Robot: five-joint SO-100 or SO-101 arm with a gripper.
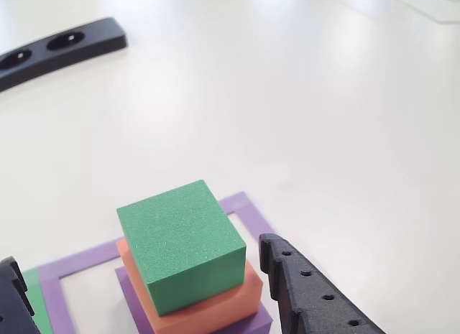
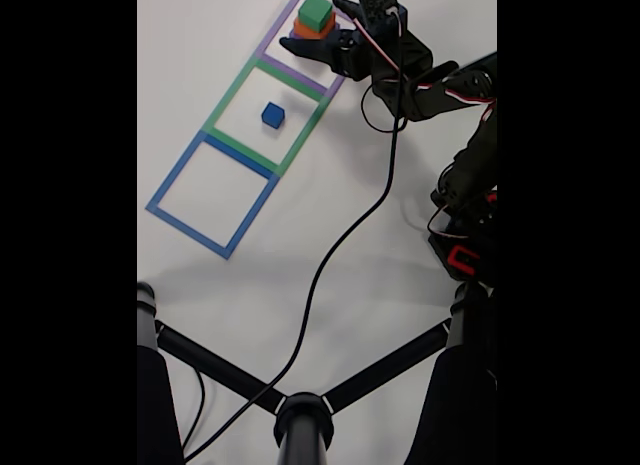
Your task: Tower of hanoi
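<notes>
The white table [image 2: 380, 285] is the biggest thing here. In the fixed view three square frames lie on it in a slanted row, touching each other: a blue frame [image 2: 165, 185] lowest, a green frame [image 2: 222, 102] in the middle, and a purple frame [image 2: 283, 25] at the top. The row's long way runs from lower left up to upper right in that view.

The black arm [image 2: 470, 155] reaches in from the right, with a black cable [image 2: 340, 245] trailing down the table.

Inside the purple frame sits a stack. The purple block [image 1: 248, 323] is at the bottom, the orange block [image 1: 233, 298] lies on it, and the green block [image 1: 183, 240] sits on top. The green block is about as wide as it is tall, so it has no real long way. It sits flat and upright, with one side turned toward the camera on the arm.

A small blue block [image 2: 272, 114] sits alone in the green frame. The blue frame has nothing in it.

So the game looks just begun: I think the smallest block is moved, and three are left on the stack.

The gripper [image 1: 144, 298] is down at the stack. Its jaws are spread wide, one on each side of the stack, and they hold nothing. The right finger [image 1: 309, 291] stands just beside the orange block, not touching the green one. I think the green block is next to be picked.
</notes>
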